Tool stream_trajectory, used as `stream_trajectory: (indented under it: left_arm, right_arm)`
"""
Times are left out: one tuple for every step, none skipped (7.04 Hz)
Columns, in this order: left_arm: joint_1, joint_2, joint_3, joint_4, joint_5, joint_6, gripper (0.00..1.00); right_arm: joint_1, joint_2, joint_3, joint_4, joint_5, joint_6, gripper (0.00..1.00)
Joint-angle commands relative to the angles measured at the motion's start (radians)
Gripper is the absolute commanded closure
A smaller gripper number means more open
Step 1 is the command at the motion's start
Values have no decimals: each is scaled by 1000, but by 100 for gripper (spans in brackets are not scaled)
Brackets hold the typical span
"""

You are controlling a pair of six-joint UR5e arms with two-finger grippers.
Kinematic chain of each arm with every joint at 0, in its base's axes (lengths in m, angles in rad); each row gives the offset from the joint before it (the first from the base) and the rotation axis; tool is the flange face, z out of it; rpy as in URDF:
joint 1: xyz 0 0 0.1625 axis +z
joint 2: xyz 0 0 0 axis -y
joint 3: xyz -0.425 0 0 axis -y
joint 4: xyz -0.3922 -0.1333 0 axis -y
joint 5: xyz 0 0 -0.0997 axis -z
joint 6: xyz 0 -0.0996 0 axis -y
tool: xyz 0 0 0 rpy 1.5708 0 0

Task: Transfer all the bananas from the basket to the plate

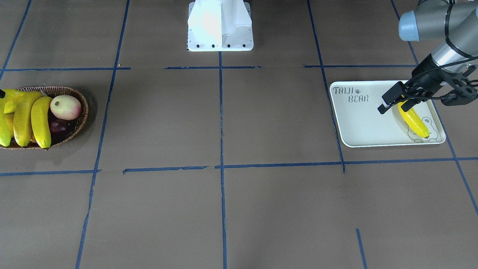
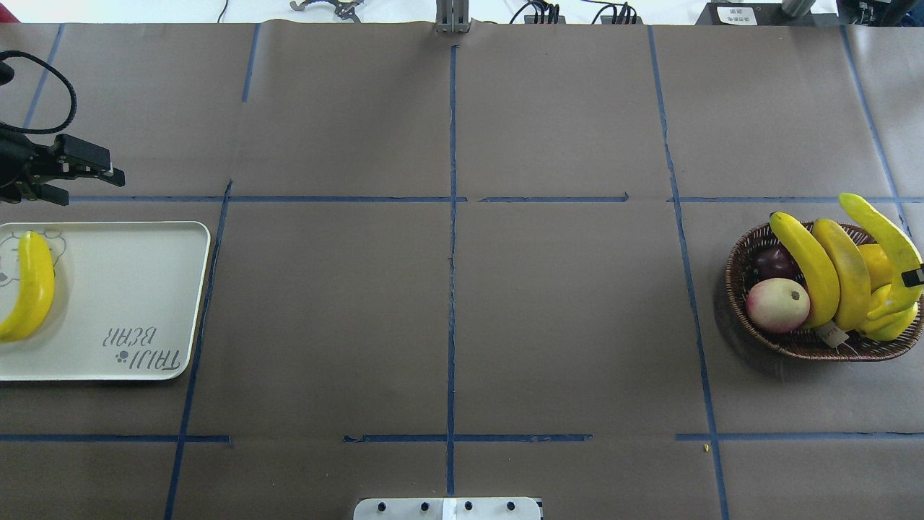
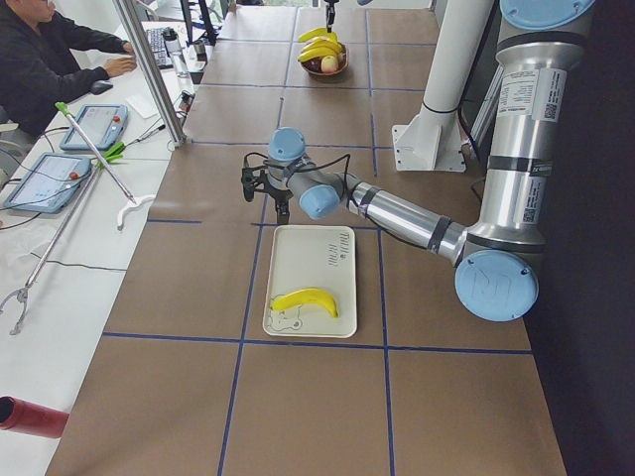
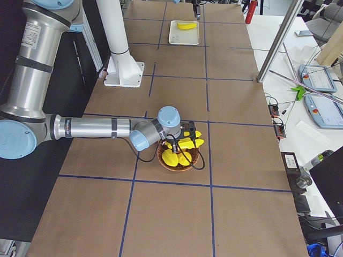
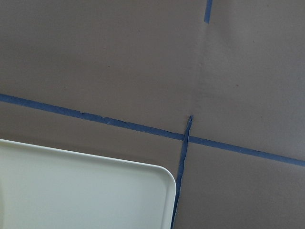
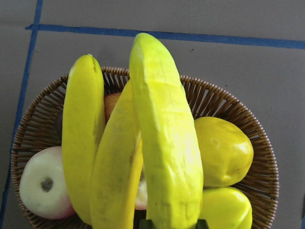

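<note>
The wicker basket [image 2: 731, 285] sits at the table's right end and holds several bananas [image 2: 812, 263]. My right gripper [image 6: 174, 223] is shut on one banana [image 6: 162, 143], whose far end juts past the basket rim in the overhead view [image 2: 877, 227]. The off-white plate [image 2: 130, 289] printed "TAIJI BEAR" lies at the left end with one banana [image 2: 32, 289] lying on it. My left gripper [image 1: 388, 102] hovers open and empty above the plate's far edge, near the inner corner.
A pink-and-cream fruit [image 2: 776, 303], a dark plum [image 2: 776, 261] and round yellow fruits [image 6: 221, 150] share the basket. The robot's white base [image 1: 220, 26] stands at the middle near edge. A side table with tablets [image 3: 79, 149] and an operator lies beyond the table.
</note>
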Motion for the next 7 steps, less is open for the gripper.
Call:
stream_trajectory:
  left_arm:
    - [0, -9, 8, 0, -3, 1, 0]
    - [0, -15, 12, 0, -4, -1, 0]
    - [0, -25, 15, 0, -4, -3, 0]
    - [2, -38, 20, 0, -4, -4, 0]
    - [18, -51, 17, 0, -4, -7, 0]
    - [37, -74, 3, -2, -4, -60, 0]
    - [66, -159, -1, -2, -4, -199, 0]
  right_arm:
    - [86, -43, 104, -6, 24, -7, 100]
    - [135, -31, 109, -8, 94, -8, 100]
    - [154, 12, 110, -13, 143, 4, 100]
    - [147, 70, 106, -17, 155, 46, 100]
    - [83, 148, 108, 1, 153, 223, 100]
    - [11, 252, 114, 3, 149, 390, 100]
    - [-66, 384, 108, 1, 129, 568, 100]
